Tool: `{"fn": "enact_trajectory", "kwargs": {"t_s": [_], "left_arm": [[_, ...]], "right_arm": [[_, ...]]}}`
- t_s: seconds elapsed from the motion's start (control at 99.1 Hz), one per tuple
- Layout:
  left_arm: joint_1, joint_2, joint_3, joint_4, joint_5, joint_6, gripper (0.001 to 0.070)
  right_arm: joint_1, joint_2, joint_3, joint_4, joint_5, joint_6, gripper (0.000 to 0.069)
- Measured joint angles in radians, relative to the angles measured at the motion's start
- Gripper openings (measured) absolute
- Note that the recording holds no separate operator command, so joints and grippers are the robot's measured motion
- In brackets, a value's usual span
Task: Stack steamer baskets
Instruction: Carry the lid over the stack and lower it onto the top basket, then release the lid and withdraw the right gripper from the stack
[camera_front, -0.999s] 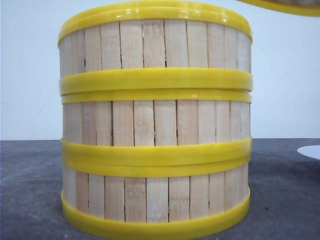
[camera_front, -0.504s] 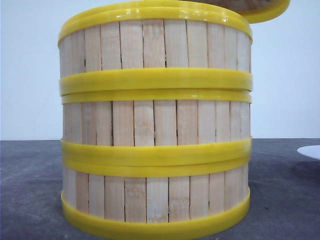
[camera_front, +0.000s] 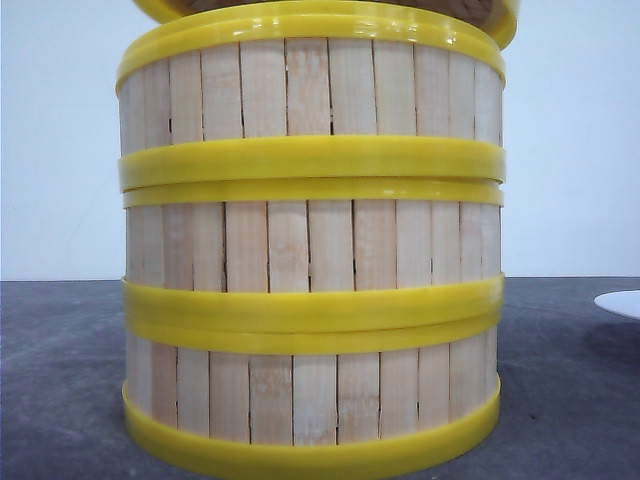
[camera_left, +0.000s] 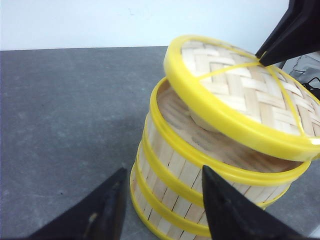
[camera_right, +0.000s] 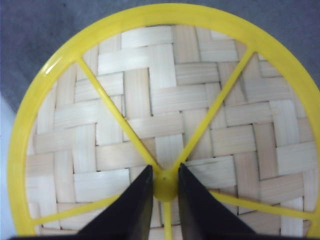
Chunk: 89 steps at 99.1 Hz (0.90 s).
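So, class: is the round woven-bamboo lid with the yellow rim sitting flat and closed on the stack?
No: the lid is tilted above the open top basket.

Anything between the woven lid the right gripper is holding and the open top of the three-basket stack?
Nothing visible. The round woven bamboo lid with yellow rim, held at its hub by the right gripper, hangs tilted just above the open top basket of the stack. The left gripper is open, beside the stack.

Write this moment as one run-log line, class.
stack: three steamer baskets | lid: tilted above stack, held by right gripper at centre knob | left gripper: open, empty
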Motion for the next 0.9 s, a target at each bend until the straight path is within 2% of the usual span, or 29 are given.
{"fn": "enact_trajectory", "kwargs": {"t_s": [0.898], "left_arm": [[0.0, 0.0, 0.0, 0.0, 0.0, -0.002, 0.0275]], "right_arm": [[0.004, 0.08, 0.003, -0.015, 0.0, -0.032, 0.0056]]}}
